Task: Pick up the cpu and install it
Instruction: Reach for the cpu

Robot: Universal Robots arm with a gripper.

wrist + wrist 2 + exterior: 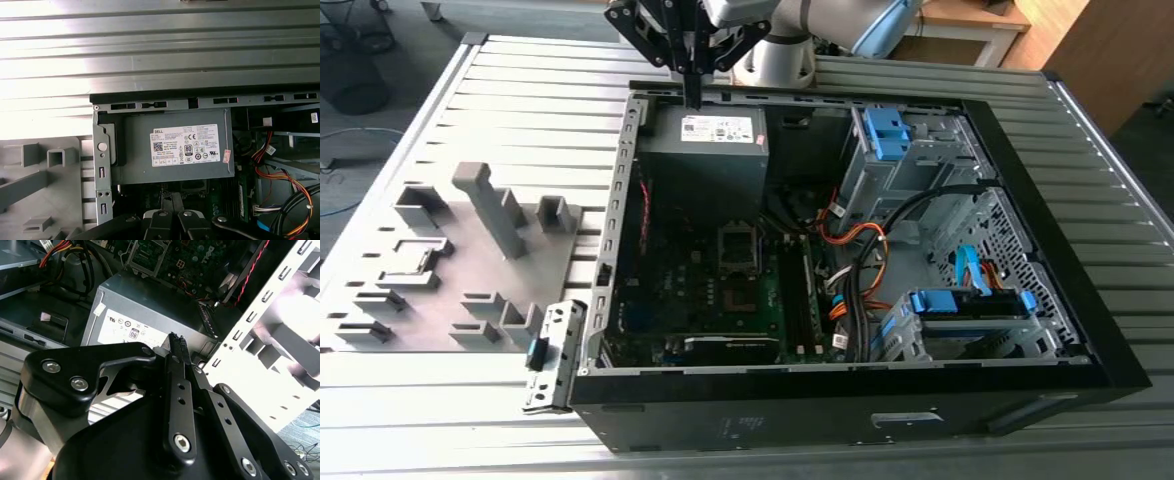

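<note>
The gripper point(695, 95) hangs closed on nothing over the power supply point(707, 155) in the exterior view; the cpu socket is plain to see (on the motherboard in the computer case point(854, 412)). The second wrist view shows fingertips point(173, 347) pressed together; the first wrist view, the power supply point(170, 150) below. A clean pick, I judge, wants jaws opened early and a square descent.

Glare whitens the ribbed table point(150, 50) in the first wrist view; the case point(787, 405) interior is dim.
</note>
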